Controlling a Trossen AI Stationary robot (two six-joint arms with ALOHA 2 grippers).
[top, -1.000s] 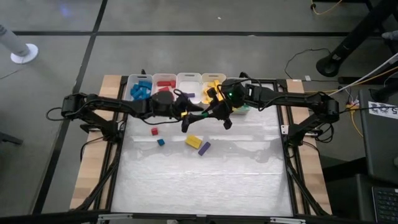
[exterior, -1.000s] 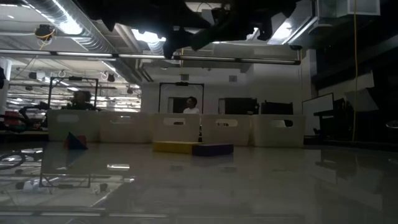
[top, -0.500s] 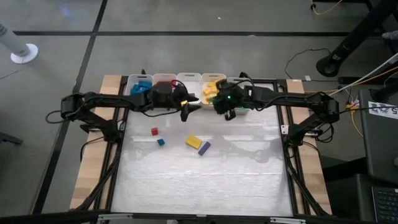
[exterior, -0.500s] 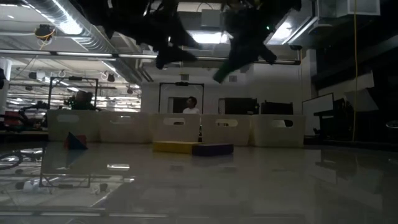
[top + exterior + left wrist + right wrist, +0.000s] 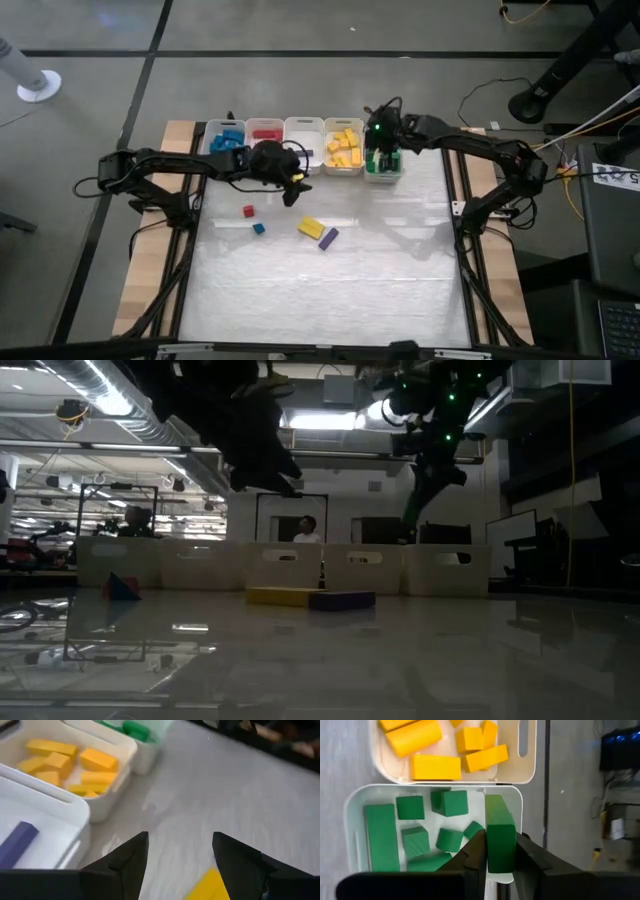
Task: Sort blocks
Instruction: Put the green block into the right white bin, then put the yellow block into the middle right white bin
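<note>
My right gripper (image 5: 495, 862) hung over the green bin (image 5: 383, 172) at the two o'clock end of the counter (image 5: 400, 280), and its fingers (image 5: 474, 855) were pinched on a long green block (image 5: 500, 840), which stood between them above the other green blocks (image 5: 410, 840) lying loose in that bin. Just beside it, toward eleven o'clock, sat the yellow bin (image 5: 343, 150) with its yellow blocks (image 5: 435, 767). My left gripper (image 5: 180, 865) hovered over the counter near twelve o'clock, just in front of the row of bins, with its fingers (image 5: 127, 862) partly open and nothing between them. Past those fingers I could see a purple block (image 5: 17, 842) lying in the middle white bin (image 5: 55, 810). On the open counter a yellow bar (image 5: 311, 227) and a purple bar (image 5: 328, 238) lay close to each other near the centre, slightly toward twelve o'clock; whether they touched I could not tell. A small red block (image 5: 248, 211) and a small blue block (image 5: 258, 228) lay apart from them toward ten o'clock. At the far ten o'clock end, the blue bin (image 5: 226, 140) and the red bin (image 5: 265, 132) held their own colours.
</note>
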